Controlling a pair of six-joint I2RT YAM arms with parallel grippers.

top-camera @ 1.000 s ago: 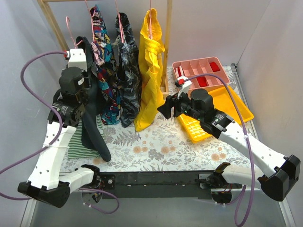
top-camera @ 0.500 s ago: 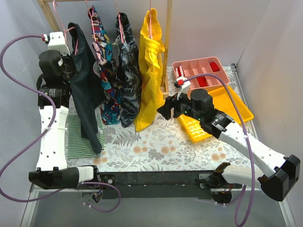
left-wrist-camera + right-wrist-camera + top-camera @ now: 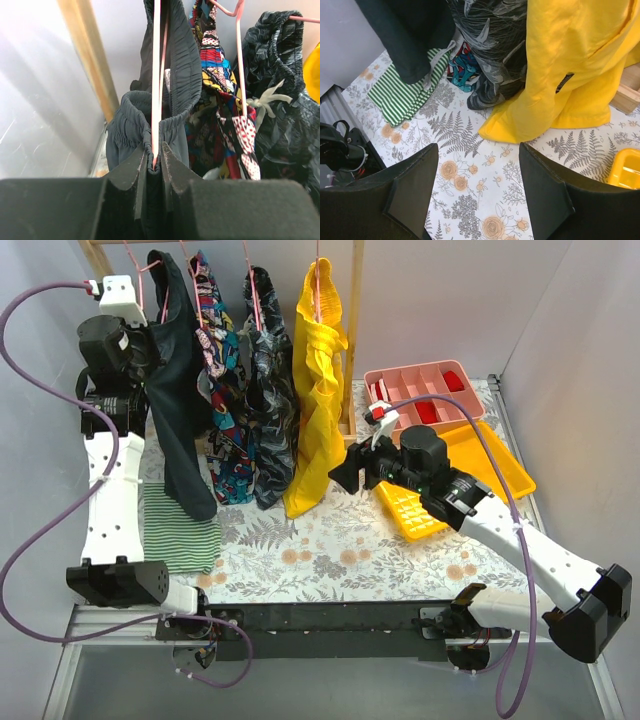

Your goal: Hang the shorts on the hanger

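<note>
Above the far-left corner of the tabletop, the left gripper [image 3: 155,150] is clamped hard on the hanger [image 3: 156,75]. Its two fingers pinch the thin pink wire along with a fold of the shorts [image 3: 182,75], whose gathered waistband bunches over the frame. From overhead, the dark cloth hangs in one long drape, its lower end just above a green striped cloth [image 3: 180,530] lying by the left edge. The hanger's hook runs out of both views beside the wooden rack [image 3: 87,60], so whether it has caught the rail cannot be told.

That is the main risk. If the jaws part before the hook is seated, hanger and shorts would likely fall together to the table. The soft cloth appears to sit unevenly, with more weight on one side, so a jolt or a tilt of the wire could let it slide off. The multicoloured garment [image 3: 220,370] on its own pink hanger hangs just beside, and a sideways swing could tangle the two wires or snag its drawstring.

Near the middle of the table, the right gripper [image 3: 477,150] hovers with its fingers spread wide and nothing between them. It is close to the hem of the yellow garment [image 3: 320,390] and well apart from the hanger, in no position to catch a drop.
</note>
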